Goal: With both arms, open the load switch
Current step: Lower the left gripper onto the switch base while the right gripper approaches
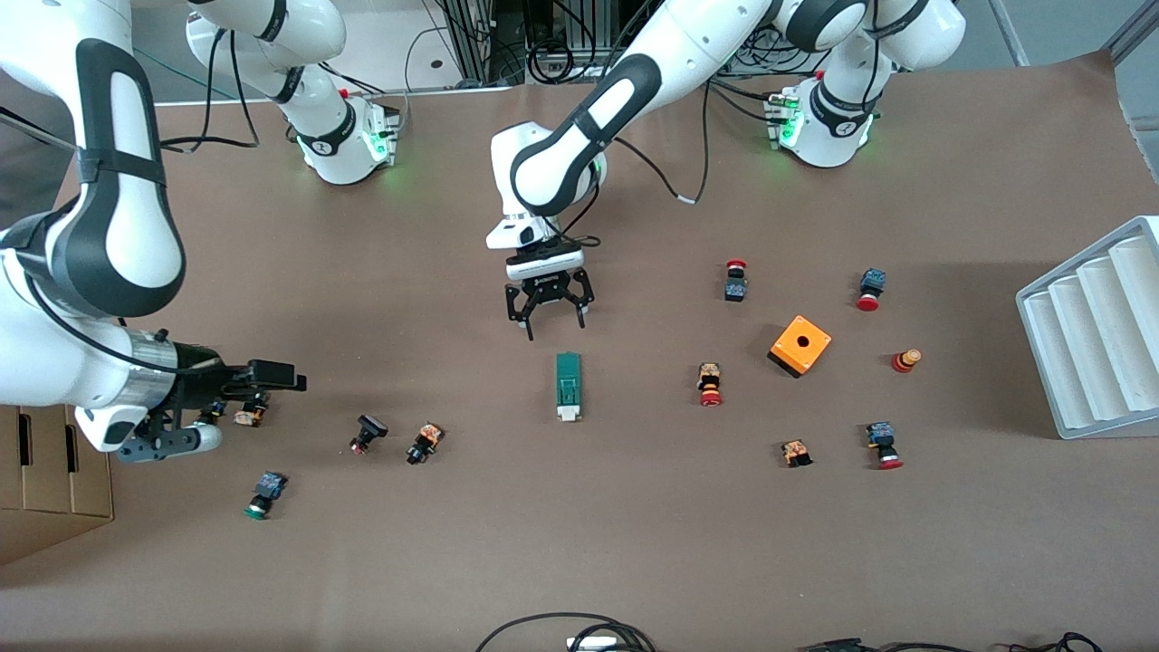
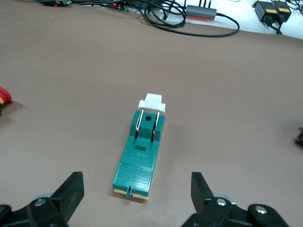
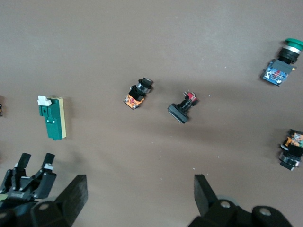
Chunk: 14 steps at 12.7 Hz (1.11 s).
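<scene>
I have the load switch (image 1: 568, 386) lying flat on the brown table (image 1: 634, 543) near its middle, long axis running toward and away from the front camera, with its white lever end (image 1: 568, 414) on the side nearer that camera. In the left wrist view the load switch (image 2: 141, 152) shows green with two copper bars along its top and the white lever piece (image 2: 152, 102) at one end. My left tool (image 1: 549, 319) hangs just above the table, over the bare spot next to the switch's green end that lies farther from the front camera; its fingers (image 2: 71, 189) are spread wide with nothing between them, and it is not touching the switch.

My right tool (image 1: 195, 421) is at the right arm's end of the table, high over a couple of small push buttons (image 1: 250, 414), well apart from the switch. Its fingers (image 3: 75, 194) stand wide and hold nothing. From its wrist view I see the load switch (image 3: 53, 118), a black-capped button (image 3: 181, 109), an orange-backed button (image 3: 137, 92) and a green-capped button (image 3: 281, 64) scattered on the table.

Toward the left arm's end sit an orange box (image 1: 799, 345) with a hole, several red-capped buttons (image 1: 710, 385) and a white ridged tray (image 1: 1100, 330)
</scene>
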Motion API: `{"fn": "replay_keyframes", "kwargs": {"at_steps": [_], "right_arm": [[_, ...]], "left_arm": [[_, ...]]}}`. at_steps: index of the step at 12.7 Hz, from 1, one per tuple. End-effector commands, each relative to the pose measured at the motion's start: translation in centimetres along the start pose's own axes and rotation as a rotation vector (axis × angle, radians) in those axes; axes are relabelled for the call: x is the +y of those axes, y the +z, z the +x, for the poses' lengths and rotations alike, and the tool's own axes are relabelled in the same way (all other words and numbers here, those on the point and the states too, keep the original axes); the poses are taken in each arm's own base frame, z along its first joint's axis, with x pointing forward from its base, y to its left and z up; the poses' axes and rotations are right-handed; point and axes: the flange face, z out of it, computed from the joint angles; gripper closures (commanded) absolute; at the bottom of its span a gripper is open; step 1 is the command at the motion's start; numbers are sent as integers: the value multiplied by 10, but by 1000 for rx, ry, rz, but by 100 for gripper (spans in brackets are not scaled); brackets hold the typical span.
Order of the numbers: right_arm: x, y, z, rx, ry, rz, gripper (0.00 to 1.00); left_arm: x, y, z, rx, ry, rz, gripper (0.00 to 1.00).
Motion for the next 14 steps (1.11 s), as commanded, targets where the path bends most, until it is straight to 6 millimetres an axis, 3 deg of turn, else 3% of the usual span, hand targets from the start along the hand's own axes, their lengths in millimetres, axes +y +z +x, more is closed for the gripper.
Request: {"fn": "replay_keyframes", "kwargs": {"at_steps": [1,3,6,8,12,14], "right_arm": [[0,1,6,20,0,24,0],[-3,5,7,17,3,52,0],[-2,33,17,-12,35,133,0],[-13,48,25,8,19,170,0],[-35,77,37,29,2,171,0],[-40,94,41,23,22,222,0]], "left_arm": [[-1,9,-28,80,4,-40,0],[-10,31,-48,201,-37,-66,0],[-23,53,-80,294,20,-60,0],[-20,60,-82,336,20,-87,0],[-35,94,-107,478,-70,-188,0],[-34,94,-107,482,-65,-184,0]]}}
